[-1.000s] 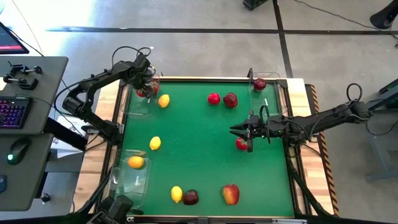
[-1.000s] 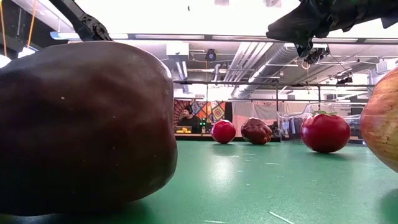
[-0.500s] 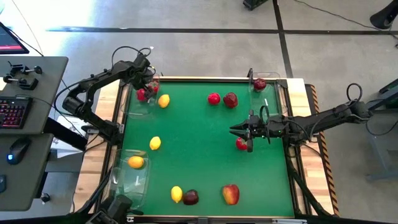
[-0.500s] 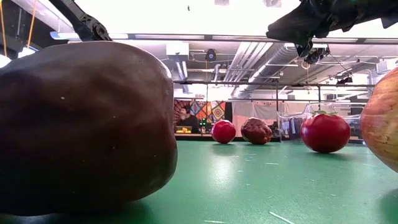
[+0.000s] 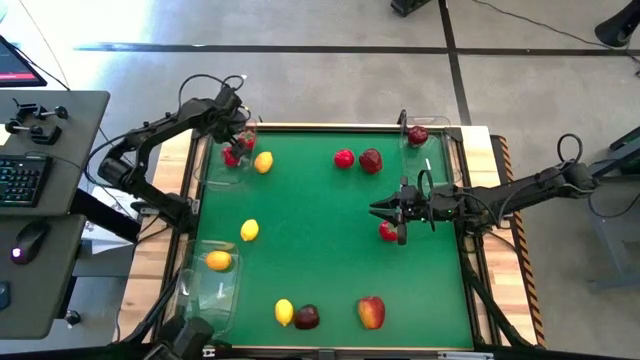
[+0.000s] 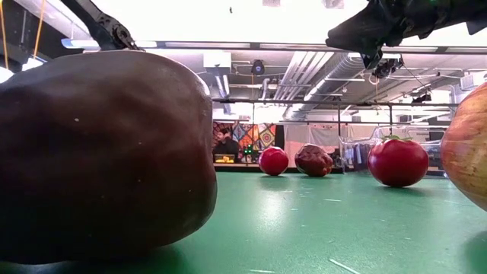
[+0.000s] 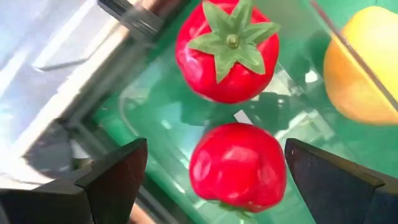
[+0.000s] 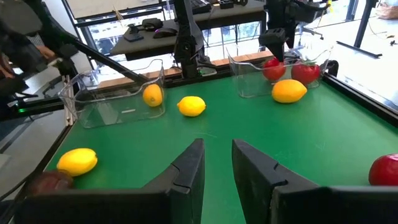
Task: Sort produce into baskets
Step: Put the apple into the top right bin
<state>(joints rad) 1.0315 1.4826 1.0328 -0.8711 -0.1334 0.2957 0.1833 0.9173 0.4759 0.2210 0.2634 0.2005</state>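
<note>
A drop-off is judged to be in hand: the left end effector (image 7: 211, 171) is held spread over the far-left tray (image 5: 214, 170), two small red fruits (image 7: 237, 165) lying inside. Next, retreat and another pick are needed. The right end effector (image 5: 388, 211), nearly closed and empty, waits beside a red fruit (image 5: 388, 232) on the worktop (image 5: 320, 230).

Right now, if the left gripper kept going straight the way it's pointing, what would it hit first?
Probably the smooth red fruit lying between the open left gripper's fingers, inside the clear tray. A second red fruit with a green leafy top lies just beyond it.
</note>
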